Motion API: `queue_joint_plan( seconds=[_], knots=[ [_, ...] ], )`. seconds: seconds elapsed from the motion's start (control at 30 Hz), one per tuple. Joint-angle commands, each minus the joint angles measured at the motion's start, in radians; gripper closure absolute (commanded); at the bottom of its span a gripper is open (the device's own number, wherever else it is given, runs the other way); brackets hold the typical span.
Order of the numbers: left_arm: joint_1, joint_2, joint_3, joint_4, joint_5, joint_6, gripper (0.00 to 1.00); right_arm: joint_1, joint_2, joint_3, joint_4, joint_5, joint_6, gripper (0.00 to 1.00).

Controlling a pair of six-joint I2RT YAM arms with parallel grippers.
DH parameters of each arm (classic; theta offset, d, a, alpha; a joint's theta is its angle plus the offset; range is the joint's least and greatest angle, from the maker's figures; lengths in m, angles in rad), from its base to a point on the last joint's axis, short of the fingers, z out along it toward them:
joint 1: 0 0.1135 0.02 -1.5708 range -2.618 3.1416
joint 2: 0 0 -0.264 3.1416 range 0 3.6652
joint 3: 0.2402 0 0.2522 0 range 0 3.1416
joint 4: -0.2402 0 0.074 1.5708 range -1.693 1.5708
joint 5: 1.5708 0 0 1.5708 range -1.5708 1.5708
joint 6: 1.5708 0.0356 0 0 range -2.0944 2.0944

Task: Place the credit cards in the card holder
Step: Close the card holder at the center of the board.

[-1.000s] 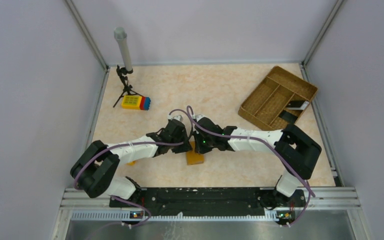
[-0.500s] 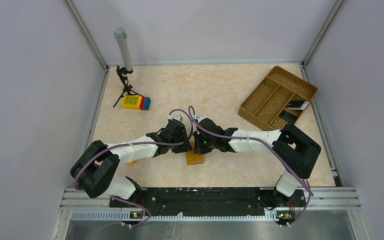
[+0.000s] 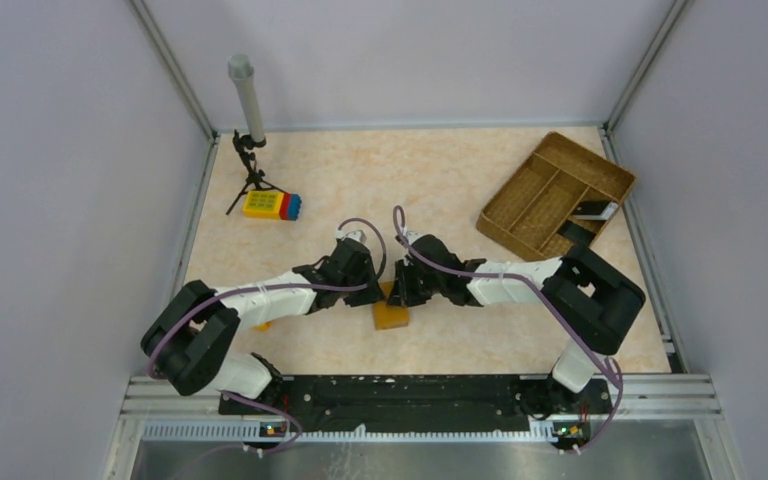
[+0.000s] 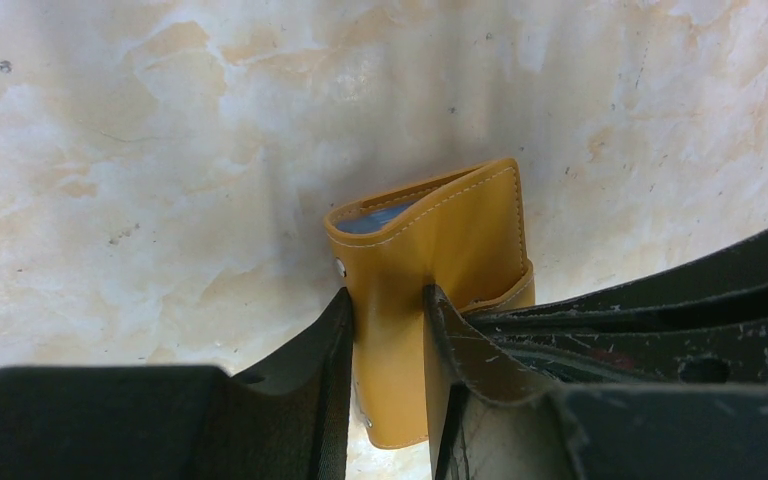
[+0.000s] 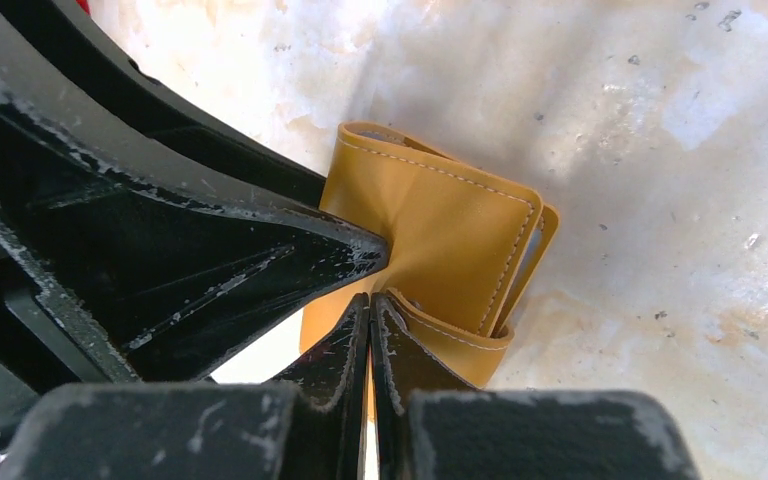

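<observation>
The left gripper (image 4: 388, 300) clamps the tan leather card holder (image 4: 460, 235), likely steadying it, light blue card (image 4: 378, 217) inside, while the right gripper (image 5: 371, 298), fingers pressed together, noses against its flap.

**A:** What sort of place is this?

**B:** A robotics lab cell. Plain pale panels (image 3: 60, 200) on aluminium struts (image 3: 174, 68) box in a marbled counter (image 3: 440, 180).

**A:** Anything else?

**B:** The cabled left arm (image 3: 270, 290) and right arm (image 3: 505, 285) are bolted to a rail (image 3: 400, 392) at the bottom edge. A small tripod (image 3: 250, 180) holds a grey tube (image 3: 245, 95) at upper left.
</observation>
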Motion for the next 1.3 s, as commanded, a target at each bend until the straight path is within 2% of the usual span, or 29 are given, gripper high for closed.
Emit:
queue_joint_plan(
  seconds=[0.0, 0.3, 1.1, 1.17, 1.27],
  knots=[
    [-0.01, 0.053, -0.044, -0.127, -0.034, 0.022, 0.76, -0.07, 0.042, -0.086, 0.027, 0.019, 0.007, 1.0],
    [-0.01, 0.063, -0.042, -0.13, -0.039, 0.022, 0.77, -0.151, 0.099, -0.186, 0.162, -0.067, 0.057, 1.0],
    [-0.009, 0.044, -0.048, -0.11, -0.062, 0.022, 0.77, -0.262, 0.209, -0.329, 0.32, -0.123, 0.133, 1.0],
    [-0.009, 0.028, -0.045, -0.108, -0.055, 0.024, 0.76, -0.262, 0.216, -0.327, 0.334, -0.134, 0.132, 1.0],
    [-0.009, -0.017, -0.025, -0.118, -0.046, 0.035, 0.66, -0.262, 0.182, -0.32, 0.348, -0.171, 0.103, 1.0]
  ],
)
